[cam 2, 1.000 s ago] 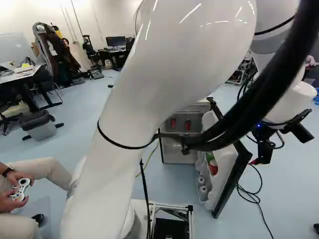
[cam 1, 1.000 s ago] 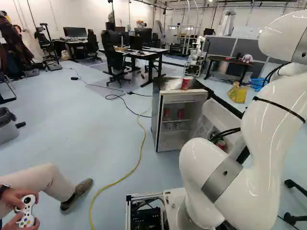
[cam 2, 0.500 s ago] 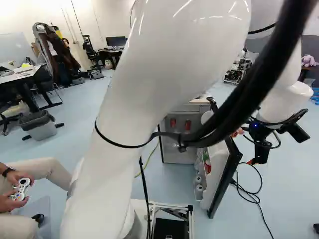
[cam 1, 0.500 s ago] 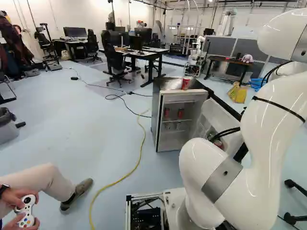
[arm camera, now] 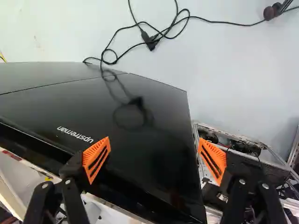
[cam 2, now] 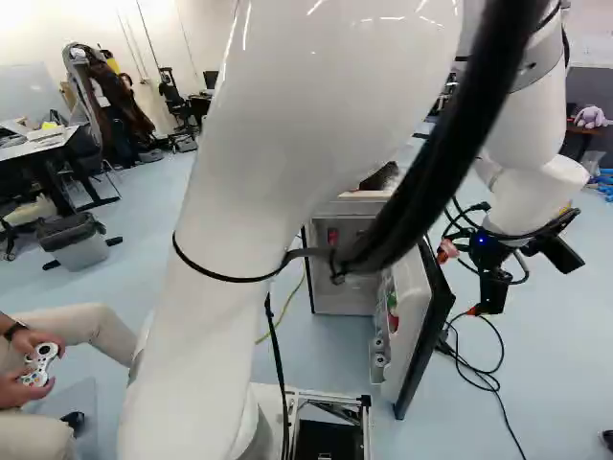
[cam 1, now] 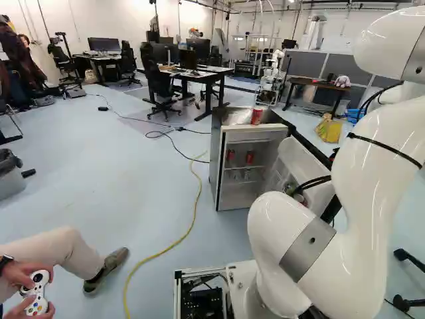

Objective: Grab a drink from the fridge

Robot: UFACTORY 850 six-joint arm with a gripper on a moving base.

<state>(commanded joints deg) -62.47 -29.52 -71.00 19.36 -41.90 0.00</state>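
Firstly, my pincer (arm camera: 154, 160): one, spread wide, nothing held, the orange pads (arm camera: 96, 160) well apart. Ahead of it: the fridge door (arm camera: 140, 116), standing open, its black outer face towards me. Past that: the fridge (cam 1: 244, 198), two red cans (cam 1: 250, 157) upright on an inner shelf; a third drink, one lone can (cam 1: 257, 116), on its top. Governing relation: the door stands between me and the shelved drinks, I being on its outer side; to reach them, I judge, I must swing it wider or round its free edge. Lastly, on the floor beyond the door: a loose cable (arm camera: 224, 23), which might snag.
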